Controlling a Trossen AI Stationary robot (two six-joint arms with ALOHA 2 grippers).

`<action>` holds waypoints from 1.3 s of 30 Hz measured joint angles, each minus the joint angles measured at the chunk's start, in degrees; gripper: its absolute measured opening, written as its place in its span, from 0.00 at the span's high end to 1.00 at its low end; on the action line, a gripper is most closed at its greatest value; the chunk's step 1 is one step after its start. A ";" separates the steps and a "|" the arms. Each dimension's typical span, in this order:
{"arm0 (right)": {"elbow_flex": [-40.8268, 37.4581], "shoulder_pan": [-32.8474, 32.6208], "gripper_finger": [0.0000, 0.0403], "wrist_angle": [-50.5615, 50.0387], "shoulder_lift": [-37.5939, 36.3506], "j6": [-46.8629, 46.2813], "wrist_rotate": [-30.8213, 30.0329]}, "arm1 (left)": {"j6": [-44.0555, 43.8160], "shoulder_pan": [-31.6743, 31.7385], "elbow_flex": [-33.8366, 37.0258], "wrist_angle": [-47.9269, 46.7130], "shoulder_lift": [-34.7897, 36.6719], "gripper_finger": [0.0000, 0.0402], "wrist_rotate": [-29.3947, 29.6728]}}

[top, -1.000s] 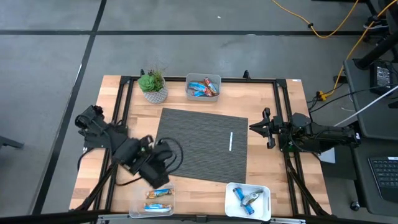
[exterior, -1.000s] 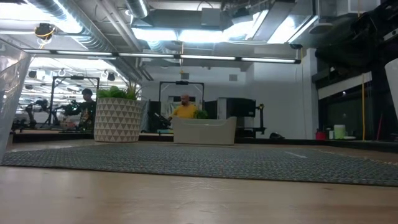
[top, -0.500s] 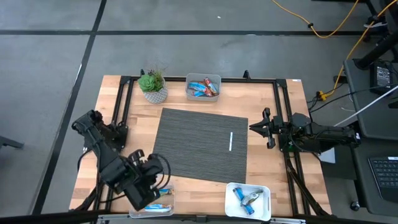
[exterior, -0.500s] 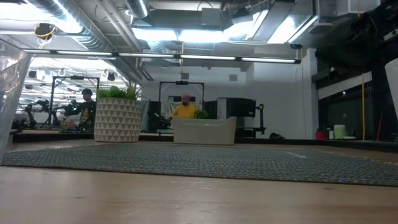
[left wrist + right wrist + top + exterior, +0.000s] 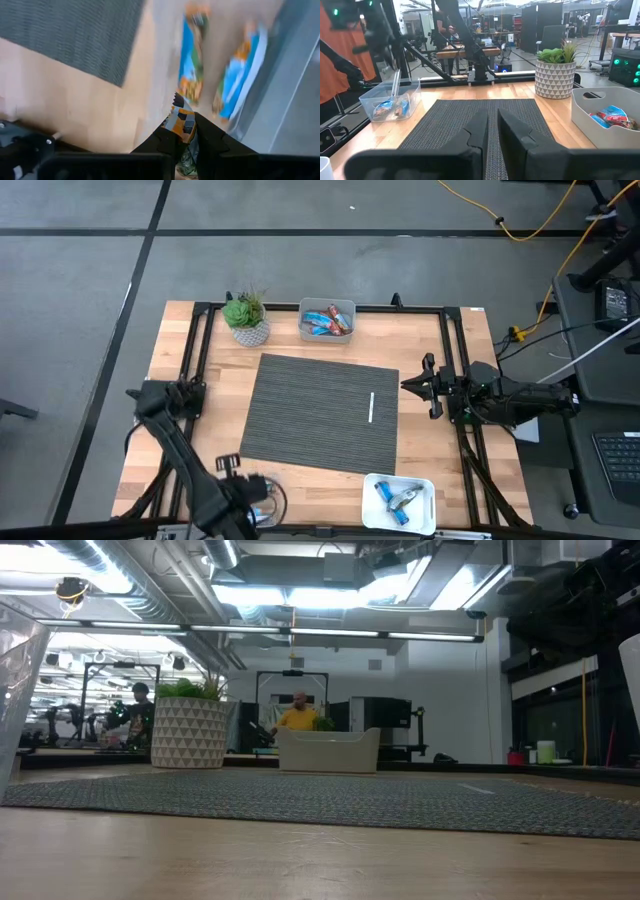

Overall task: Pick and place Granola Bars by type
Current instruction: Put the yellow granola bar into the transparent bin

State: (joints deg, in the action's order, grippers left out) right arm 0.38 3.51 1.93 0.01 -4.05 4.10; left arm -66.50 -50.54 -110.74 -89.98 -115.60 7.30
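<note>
My left gripper hangs at the table's near left, pointing down over a clear bin, and is shut on a granola bar with an orange, blue and dark wrapper. Two blue-and-orange bars lie flat in that bin below it. More blue and red bars lie in a grey bin at the far edge, and blue ones in a white tray at the near right. My right gripper waits level at the mat's right side, slightly open, holding nothing. My left gripper pinches the bar between its two fingers, coming from above with the fingers pointing down. The crinkled wrapper end sticks out past the fingertips. The bar is lifted clear above the bin; the fingers hide the rest of it.
A grey ribbed mat covers the table's middle, with a thin white stick lying on its right part. A potted plant stands at the far left beside the grey bin. A black frame rail runs along the table's sides.
My left gripper has gone from the mat's near left corner toward the table's near edge and downward, turning a little, and now hangs over the clear bin. It has stayed shut on the bar, which has travelled with it.
</note>
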 joint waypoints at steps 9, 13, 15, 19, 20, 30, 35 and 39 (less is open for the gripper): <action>0.00 0.02 0.89 0.00 0.00 0.00 0.02 | 13.88 -1.14 0.02 0.01 -7.99 0.93 -9.38; 0.00 0.02 0.89 -0.01 0.00 0.00 0.01 | 16.94 -0.24 0.00 -0.03 -8.10 0.93 -9.13; 0.00 0.02 0.89 0.00 0.00 0.00 0.01 | 18.88 0.43 0.02 -0.01 -8.08 0.93 -8.74; 0.00 0.02 0.89 -0.01 0.00 0.00 0.01 | 22.50 1.65 0.01 -0.01 -7.97 0.93 -8.38; 0.00 0.02 0.89 0.00 0.00 0.00 0.00 | 23.06 1.97 0.01 -0.01 -7.97 0.93 -8.39; 0.00 0.02 0.89 0.00 0.00 0.00 0.00 | 25.28 2.75 0.00 0.62 -7.95 0.93 -8.32; 0.00 0.02 0.89 0.00 0.00 0.01 0.02 | 25.29 2.76 0.00 0.62 -7.93 0.90 -8.78; 0.00 0.02 0.89 -0.02 0.00 0.00 0.00 | 25.26 2.77 0.00 0.61 -7.88 0.87 -8.80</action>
State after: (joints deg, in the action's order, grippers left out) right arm 0.38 3.53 1.92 0.01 -4.05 4.10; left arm -41.25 -47.77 -110.74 -89.38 -123.48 -1.50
